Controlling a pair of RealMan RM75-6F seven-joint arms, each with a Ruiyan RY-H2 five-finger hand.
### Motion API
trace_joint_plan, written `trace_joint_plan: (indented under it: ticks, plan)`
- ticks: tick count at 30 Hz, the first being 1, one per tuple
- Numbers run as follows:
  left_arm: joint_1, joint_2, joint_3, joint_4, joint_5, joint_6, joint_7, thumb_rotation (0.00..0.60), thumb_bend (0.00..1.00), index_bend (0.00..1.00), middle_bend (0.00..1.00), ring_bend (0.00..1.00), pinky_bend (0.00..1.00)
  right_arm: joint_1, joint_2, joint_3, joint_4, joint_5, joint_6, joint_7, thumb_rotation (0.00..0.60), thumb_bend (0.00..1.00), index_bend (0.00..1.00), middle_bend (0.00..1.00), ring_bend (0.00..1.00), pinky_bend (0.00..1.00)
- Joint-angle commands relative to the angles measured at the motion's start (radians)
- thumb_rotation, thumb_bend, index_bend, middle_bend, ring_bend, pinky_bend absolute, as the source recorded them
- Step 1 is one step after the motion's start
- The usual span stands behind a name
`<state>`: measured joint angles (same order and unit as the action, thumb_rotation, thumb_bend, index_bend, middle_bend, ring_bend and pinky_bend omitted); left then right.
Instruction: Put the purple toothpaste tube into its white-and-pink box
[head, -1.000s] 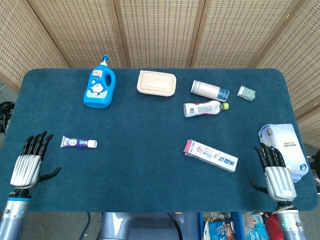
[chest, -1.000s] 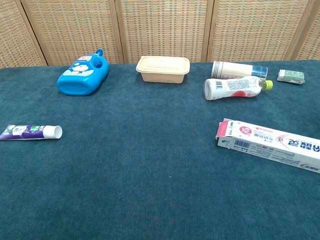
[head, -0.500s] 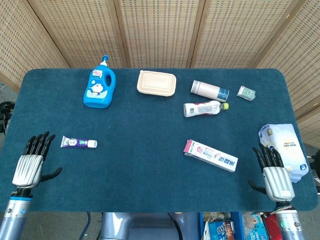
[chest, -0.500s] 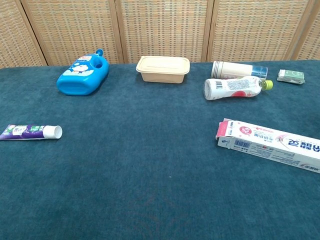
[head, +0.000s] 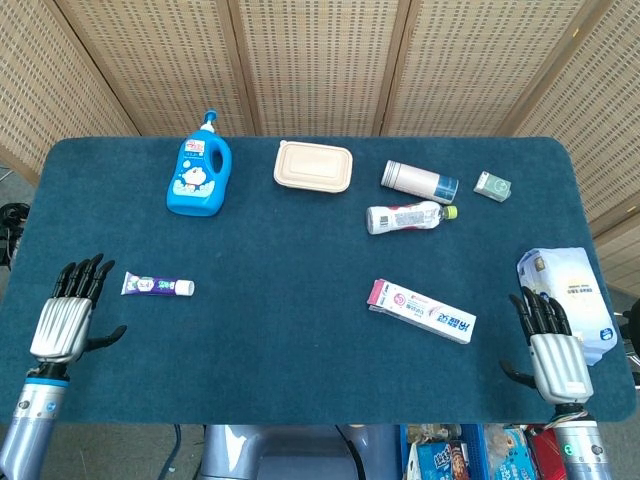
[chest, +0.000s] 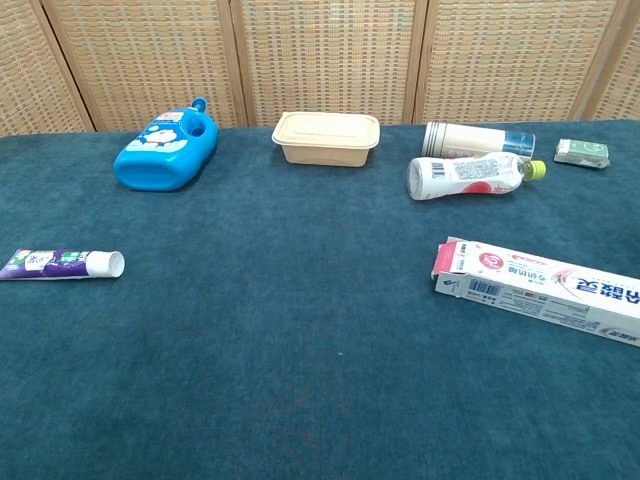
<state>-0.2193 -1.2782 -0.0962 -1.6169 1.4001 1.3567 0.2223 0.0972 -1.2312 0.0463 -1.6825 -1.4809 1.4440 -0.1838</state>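
The purple toothpaste tube (head: 157, 285) lies flat on the left of the blue table, its white cap pointing right; the chest view shows the tube (chest: 62, 263) at the left edge. The white-and-pink box (head: 421, 311) lies right of centre, its open flap end toward the left, and the box (chest: 540, 289) reaches the right edge of the chest view. My left hand (head: 68, 313) hovers at the table's front-left, just left of the tube, fingers spread, holding nothing. My right hand (head: 551, 349) is at the front-right, fingers spread, empty. Neither hand shows in the chest view.
At the back stand a blue detergent bottle (head: 199, 176), a beige lidded container (head: 314, 166), a white cylinder flask (head: 419, 180), a lying drink bottle (head: 410, 216) and a small green box (head: 493, 185). A white wipes pack (head: 568, 295) lies beside my right hand.
My left hand has shifted slightly forward and right, toward the tube. The right hand has barely moved. The tube and the box lie where they were.
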Motion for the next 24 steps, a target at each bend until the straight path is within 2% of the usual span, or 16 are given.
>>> trace_joint_plan:
  ticks: [1, 3, 7, 16, 24]
  plan:
    - [-0.034, 0.017, -0.032, 0.000, -0.044, -0.045, 0.016, 0.600, 0.21, 0.00, 0.00, 0.00, 0.00, 0.000, 0.000, 0.000, -0.001, 0.002, -0.001, 0.000, 0.600, 0.24, 0.00, 0.00, 0.00, 0.00]
    - [-0.054, 0.020, -0.049, 0.011, -0.077, -0.078, 0.025, 0.600, 0.21, 0.01, 0.00, 0.00, 0.00, -0.001, 0.000, 0.000, -0.001, 0.002, -0.001, 0.000, 0.600, 0.24, 0.00, 0.00, 0.00, 0.00]
    - [-0.105, 0.019, -0.080, 0.054, -0.147, -0.161, 0.037, 0.600, 0.21, 0.11, 0.00, 0.00, 0.00, 0.000, -0.004, 0.000, 0.000, 0.001, -0.001, -0.002, 0.600, 0.24, 0.00, 0.00, 0.00, 0.00]
    - [-0.202, -0.010, -0.102, 0.150, -0.259, -0.313, 0.094, 0.600, 0.22, 0.25, 0.00, 0.00, 0.00, 0.003, -0.011, -0.001, 0.004, 0.003, -0.008, -0.010, 0.600, 0.24, 0.00, 0.00, 0.00, 0.00]
    - [-0.265, -0.048, -0.103, 0.197, -0.348, -0.388, 0.156, 0.600, 0.22, 0.27, 0.00, 0.00, 0.00, 0.003, -0.012, 0.000, 0.006, 0.003, -0.007, -0.008, 0.600, 0.24, 0.00, 0.00, 0.00, 0.00]
